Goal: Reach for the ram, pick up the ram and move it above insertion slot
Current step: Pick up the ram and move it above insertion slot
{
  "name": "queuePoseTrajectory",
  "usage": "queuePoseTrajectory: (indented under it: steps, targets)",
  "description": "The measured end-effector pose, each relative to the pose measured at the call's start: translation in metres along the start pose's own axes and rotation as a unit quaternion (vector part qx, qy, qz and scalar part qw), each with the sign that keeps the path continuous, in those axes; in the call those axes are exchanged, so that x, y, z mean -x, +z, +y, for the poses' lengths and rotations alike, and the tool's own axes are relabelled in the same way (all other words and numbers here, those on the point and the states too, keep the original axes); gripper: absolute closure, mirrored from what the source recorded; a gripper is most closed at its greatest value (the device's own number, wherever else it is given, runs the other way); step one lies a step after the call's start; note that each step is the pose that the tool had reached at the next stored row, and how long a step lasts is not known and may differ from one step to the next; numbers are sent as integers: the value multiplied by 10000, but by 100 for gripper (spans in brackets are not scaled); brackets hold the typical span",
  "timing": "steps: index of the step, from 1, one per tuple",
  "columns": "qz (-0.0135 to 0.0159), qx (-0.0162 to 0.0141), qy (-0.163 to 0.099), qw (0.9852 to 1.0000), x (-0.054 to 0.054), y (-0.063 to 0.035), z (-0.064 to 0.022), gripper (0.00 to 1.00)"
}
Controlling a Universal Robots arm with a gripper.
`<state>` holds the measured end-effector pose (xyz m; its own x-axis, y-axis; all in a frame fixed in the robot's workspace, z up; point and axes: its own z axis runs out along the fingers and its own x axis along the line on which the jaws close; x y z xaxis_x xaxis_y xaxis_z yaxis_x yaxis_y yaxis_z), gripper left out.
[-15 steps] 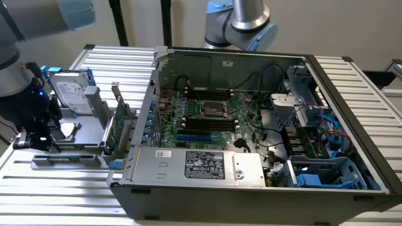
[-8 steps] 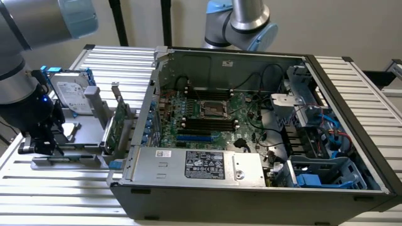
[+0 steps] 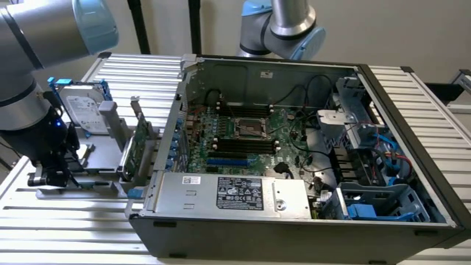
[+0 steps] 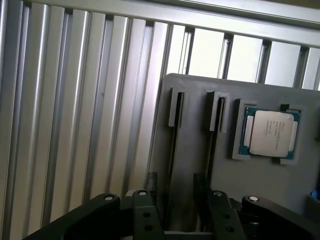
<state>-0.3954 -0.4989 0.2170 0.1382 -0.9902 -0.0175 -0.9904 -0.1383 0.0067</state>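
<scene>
My gripper (image 3: 53,179) hangs low over the grey holder (image 3: 103,190) at the exterior view's left, outside the computer case. In the wrist view my gripper (image 4: 180,197) is open, its black fingers (image 4: 148,202) straddling one of two narrow grooves in the holder (image 4: 192,150). A thin dark edge (image 4: 173,150) runs along that groove between the fingers; I take it for the ram seen edge-on. In the exterior view the ram shows as a thin greenish strip (image 3: 94,185) beside the gripper. The black insertion slots (image 3: 243,144) lie on the motherboard inside the open case.
A silver hard drive (image 3: 81,110) and a taller green card with a metal bracket (image 3: 136,150) stand upright in the holder. A processor chip (image 4: 270,132) sits in a recess. The case wall (image 3: 173,138) and power supply (image 3: 235,193) lie between holder and motherboard. A second arm (image 3: 283,27) stands behind.
</scene>
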Motion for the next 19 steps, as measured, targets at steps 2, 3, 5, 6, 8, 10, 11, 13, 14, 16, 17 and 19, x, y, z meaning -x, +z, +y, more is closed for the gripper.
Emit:
queuePoseTrajectory:
  steps: [2, 3, 5, 6, 8, 10, 11, 13, 14, 16, 17, 19]
  targets:
    - [-3, 0, -1, 10000, -2, 30, -1, 58]
    - [-4, -1, -1, 10000, -2, 44, -1, 58]
    - [-6, -1, 0, 10000, -2, 70, -2, 58]
    - [-6, -1, 0, 10000, -2, 82, -2, 58]
    - [-6, -1, 2, 10000, -3, 101, -3, 58]
    - [-6, -1, 6, 10000, -3, 117, -4, 58]
    - [-6, 1, 8, 10000, -4, 125, -6, 58]
    - [-6, 4, 16, 10000, -5, 137, -11, 58]
    - [-6, 5, 22, 10000, -5, 144, -14, 58]
    - [-7, 8, 33, 10000, -6, 156, -17, 58]
    - [-7, 9, 41, 10000, -6, 161, -17, 58]
    - [-8, 13, 61, 10000, -6, 170, -18, 58]
